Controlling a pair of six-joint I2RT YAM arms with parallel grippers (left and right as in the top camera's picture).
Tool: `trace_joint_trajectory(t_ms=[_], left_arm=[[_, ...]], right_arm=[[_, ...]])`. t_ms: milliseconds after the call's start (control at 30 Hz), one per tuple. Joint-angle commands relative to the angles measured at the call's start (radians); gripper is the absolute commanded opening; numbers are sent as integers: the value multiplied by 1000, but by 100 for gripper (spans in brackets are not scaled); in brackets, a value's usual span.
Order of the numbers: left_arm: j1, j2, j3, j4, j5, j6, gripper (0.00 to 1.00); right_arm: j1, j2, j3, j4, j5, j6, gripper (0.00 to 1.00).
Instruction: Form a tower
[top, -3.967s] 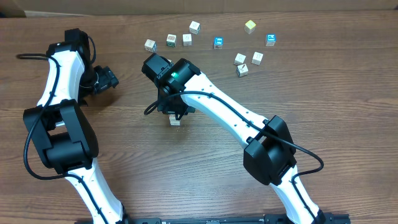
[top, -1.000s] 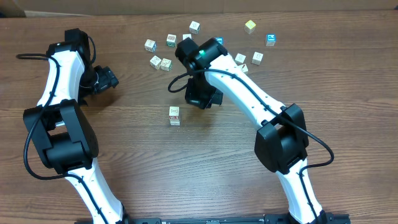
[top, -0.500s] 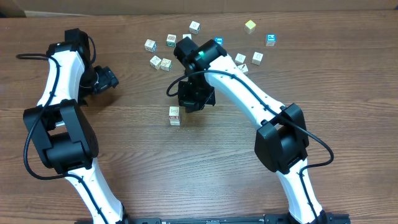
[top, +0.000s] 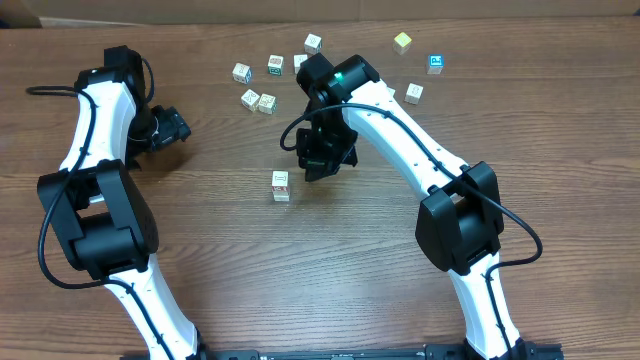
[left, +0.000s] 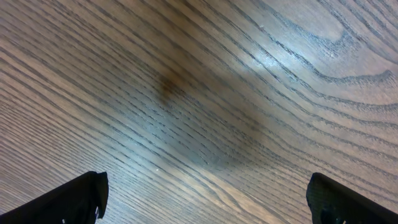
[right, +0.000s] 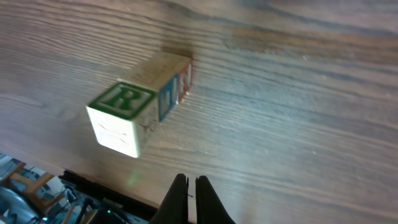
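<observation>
Right pincer (right: 191, 198) closed, empty, near tower (right: 144, 99) (R legible wrist-view only), left pincer (left: 208, 199) agape

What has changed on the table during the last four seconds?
The right end effector left the tower and drew away toward the loose cubes, shut and empty. The tower stands where it was; the left end effector stayed open in place.

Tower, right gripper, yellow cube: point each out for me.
tower (top: 280, 182), overhead view, on its top cube.
right gripper (right: 191, 182), right wrist view, between its shut fingertips.
yellow cube (top: 402, 42), overhead view, on its top face.
</observation>
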Motion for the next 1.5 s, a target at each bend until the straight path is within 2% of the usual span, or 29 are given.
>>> trace_joint_trajectory(t_ms=[0, 333, 700, 1467], left_arm=[[-6, 12, 3, 0, -5, 12, 100], [-6, 12, 3, 0, -5, 12, 100], [-6, 12, 3, 0, -5, 12, 100], [-6, 12, 3, 0, -5, 12, 100]], right_arm=[[0, -10, -29, 21, -26, -29, 4], [0, -10, -159, 111, -82, -68, 4], [-3, -10, -159, 154, -215, -58, 4], [-3, -10, -159, 201, -216, 35, 4]])
